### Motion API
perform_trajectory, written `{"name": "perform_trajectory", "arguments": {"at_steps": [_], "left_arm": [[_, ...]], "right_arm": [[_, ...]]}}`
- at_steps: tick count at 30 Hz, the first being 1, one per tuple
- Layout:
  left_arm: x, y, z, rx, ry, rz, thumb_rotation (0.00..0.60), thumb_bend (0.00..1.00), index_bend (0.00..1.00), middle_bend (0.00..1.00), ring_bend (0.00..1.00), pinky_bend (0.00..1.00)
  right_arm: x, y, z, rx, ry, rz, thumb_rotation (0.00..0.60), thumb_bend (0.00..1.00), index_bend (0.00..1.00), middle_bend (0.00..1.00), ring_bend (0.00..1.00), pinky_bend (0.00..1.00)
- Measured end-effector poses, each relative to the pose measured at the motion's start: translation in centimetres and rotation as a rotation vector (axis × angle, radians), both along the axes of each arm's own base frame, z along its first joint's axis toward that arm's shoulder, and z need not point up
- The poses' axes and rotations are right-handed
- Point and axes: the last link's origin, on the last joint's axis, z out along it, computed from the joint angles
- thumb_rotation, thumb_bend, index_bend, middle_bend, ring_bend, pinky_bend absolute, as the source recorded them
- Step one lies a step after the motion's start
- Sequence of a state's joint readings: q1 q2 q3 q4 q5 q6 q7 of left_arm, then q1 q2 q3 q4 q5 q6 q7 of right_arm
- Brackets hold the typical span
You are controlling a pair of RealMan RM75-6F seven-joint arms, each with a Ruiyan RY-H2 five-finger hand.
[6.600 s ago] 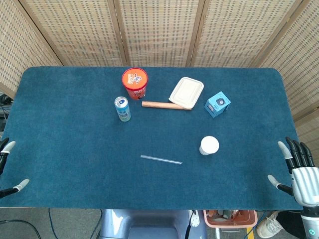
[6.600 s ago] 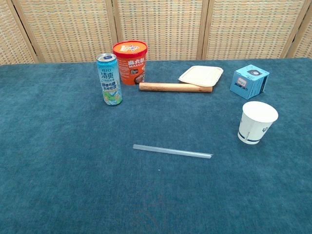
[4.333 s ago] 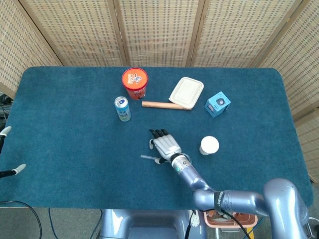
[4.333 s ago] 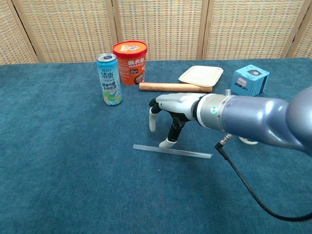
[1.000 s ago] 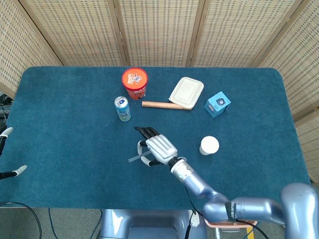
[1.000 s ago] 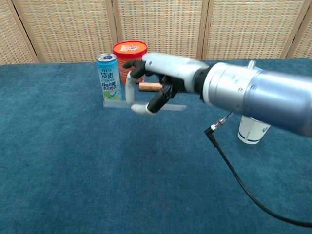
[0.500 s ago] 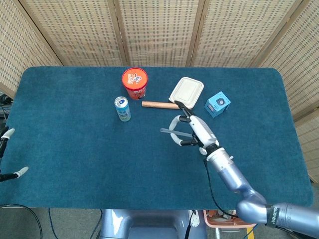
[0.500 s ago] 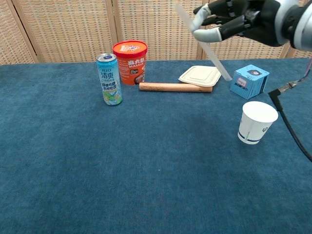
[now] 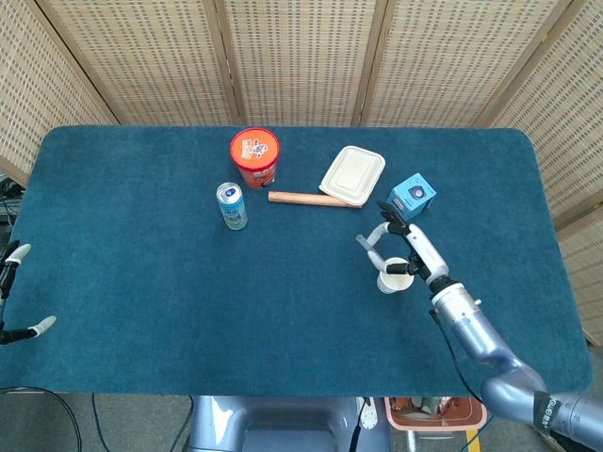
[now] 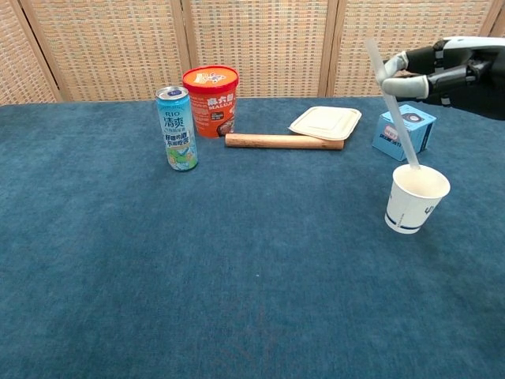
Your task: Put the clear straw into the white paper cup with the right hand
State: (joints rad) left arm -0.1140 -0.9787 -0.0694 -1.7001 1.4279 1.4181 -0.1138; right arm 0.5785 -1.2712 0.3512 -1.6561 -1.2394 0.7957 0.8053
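Right hand [image 10: 430,73] pinches straw [image 10: 392,106] near its top; lower end sits at cup's back rim, at 12 o'clock. Advice: lower further, then release. Left hand [image 9: 14,292] idle, fingers apart.

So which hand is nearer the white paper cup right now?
Right. The right hand holds the clear straw just above the white paper cup; the left hand sits at the table's far-left edge.
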Motion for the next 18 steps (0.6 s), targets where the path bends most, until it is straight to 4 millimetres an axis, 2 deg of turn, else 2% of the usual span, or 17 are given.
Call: {"name": "perform_trajectory", "arguments": {"at_steps": [7,18], "left_arm": [[0.0,0.0,0.0,0.0,0.0,0.001,0.6,0.06,0.0,0.0,0.0,0.0],[0.0,0.1,-0.1,-0.003,0.003,0.004,0.6,0.06,0.0,0.0,0.0,0.0]], "right_arm": [[-1.8,-0.2,-1.1,0.019,0.001,-0.029,0.6,0.47,0.71,0.0,0.0,0.0],[-3.5,-0.8,-2.3,0.041,0.005,-0.071,0.6,0.47,0.71,0.0,0.0,0.0]]}}
